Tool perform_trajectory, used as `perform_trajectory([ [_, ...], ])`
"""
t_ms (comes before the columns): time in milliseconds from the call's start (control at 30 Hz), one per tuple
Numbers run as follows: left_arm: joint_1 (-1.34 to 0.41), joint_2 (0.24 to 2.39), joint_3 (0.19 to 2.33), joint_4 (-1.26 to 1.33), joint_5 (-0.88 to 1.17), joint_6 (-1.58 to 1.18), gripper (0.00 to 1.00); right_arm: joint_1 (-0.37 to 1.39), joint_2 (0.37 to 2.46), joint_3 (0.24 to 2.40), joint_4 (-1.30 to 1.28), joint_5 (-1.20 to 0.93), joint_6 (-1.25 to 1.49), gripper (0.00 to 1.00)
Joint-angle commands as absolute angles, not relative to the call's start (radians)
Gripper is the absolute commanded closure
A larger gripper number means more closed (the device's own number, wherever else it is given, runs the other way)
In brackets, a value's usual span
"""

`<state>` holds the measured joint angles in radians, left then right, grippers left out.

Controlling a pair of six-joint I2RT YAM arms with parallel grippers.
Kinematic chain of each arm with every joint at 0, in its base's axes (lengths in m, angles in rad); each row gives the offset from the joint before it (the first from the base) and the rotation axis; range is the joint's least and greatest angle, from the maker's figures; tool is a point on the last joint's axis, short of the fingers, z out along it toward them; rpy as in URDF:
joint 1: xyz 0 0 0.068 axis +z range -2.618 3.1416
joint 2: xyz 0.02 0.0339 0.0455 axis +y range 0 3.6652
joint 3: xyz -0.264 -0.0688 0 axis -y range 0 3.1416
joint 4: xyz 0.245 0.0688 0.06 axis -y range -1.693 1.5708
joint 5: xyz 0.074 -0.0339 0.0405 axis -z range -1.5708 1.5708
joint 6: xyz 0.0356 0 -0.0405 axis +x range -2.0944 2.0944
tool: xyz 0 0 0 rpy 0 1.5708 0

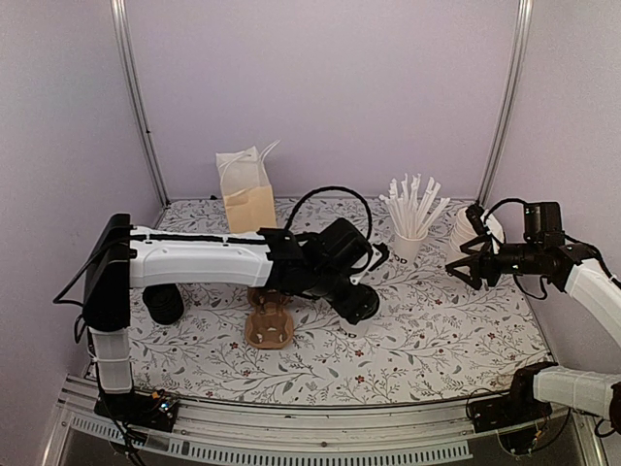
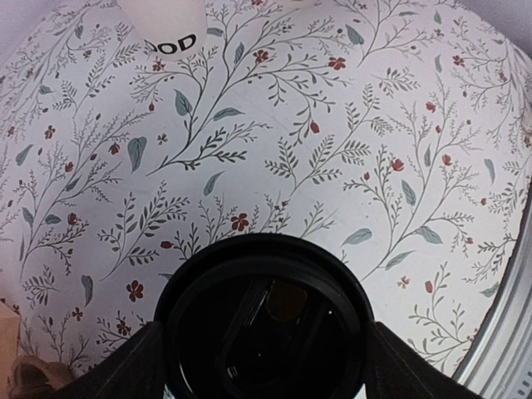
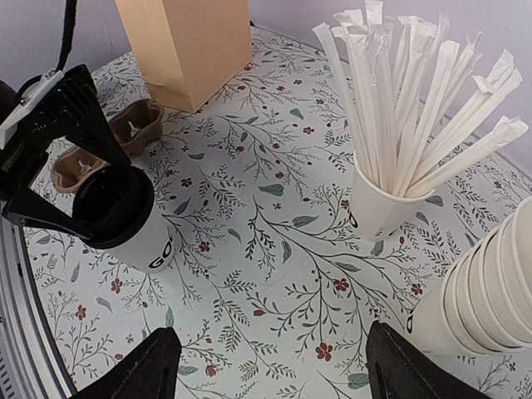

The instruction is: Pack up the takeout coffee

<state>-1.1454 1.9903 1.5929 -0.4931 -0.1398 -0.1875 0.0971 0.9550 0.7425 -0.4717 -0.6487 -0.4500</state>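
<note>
A takeout coffee [image 1: 354, 328], a white cup with a black lid [image 2: 264, 320], stands on the floral table mat right of centre. My left gripper [image 1: 357, 306] reaches down over it. Its two black fingers [image 2: 108, 370] are closing around opposite sides of the lid but do not grip it yet. The right wrist view shows the same cup [image 3: 154, 245] between those fingers. My right gripper [image 1: 466, 257] hovers open at the right, its fingers [image 3: 158, 366] wide apart over bare mat. A dark round thing [image 1: 165, 303] under the left arm may be another lidded cup.
A brown paper bag [image 1: 247, 194] stands open at the back left. A brown cardboard cup carrier [image 1: 269, 325] lies just left of the lidded cup. A white cup of straws [image 1: 408, 238] and a stack of lidless cups [image 1: 464, 238] stand near my right gripper.
</note>
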Motion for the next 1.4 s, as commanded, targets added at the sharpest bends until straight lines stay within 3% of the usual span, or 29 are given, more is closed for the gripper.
perform_trajectory([
  [0, -1.105, 1.986, 1.627, -0.5, -0.152, -0.167, 0.19, 0.092, 0.944, 0.733, -0.479, -0.658, -0.46, 0.2],
  [400, -0.902, 2.152, 1.89, -0.498, -0.114, -0.089, 0.23, 0.092, 0.946, 0.732, -0.478, -0.65, -0.459, 0.2],
  [767, -0.852, 2.359, 2.176, -0.512, -0.093, -0.037, 0.23, 0.092, 0.948, 0.73, -0.476, -0.637, -0.46, 0.2],
  [1367, -0.846, 2.406, 2.232, -0.52, -0.088, -0.044, 0.13, 0.093, 0.954, 0.729, -0.475, -0.63, -0.46, 0.2],
])
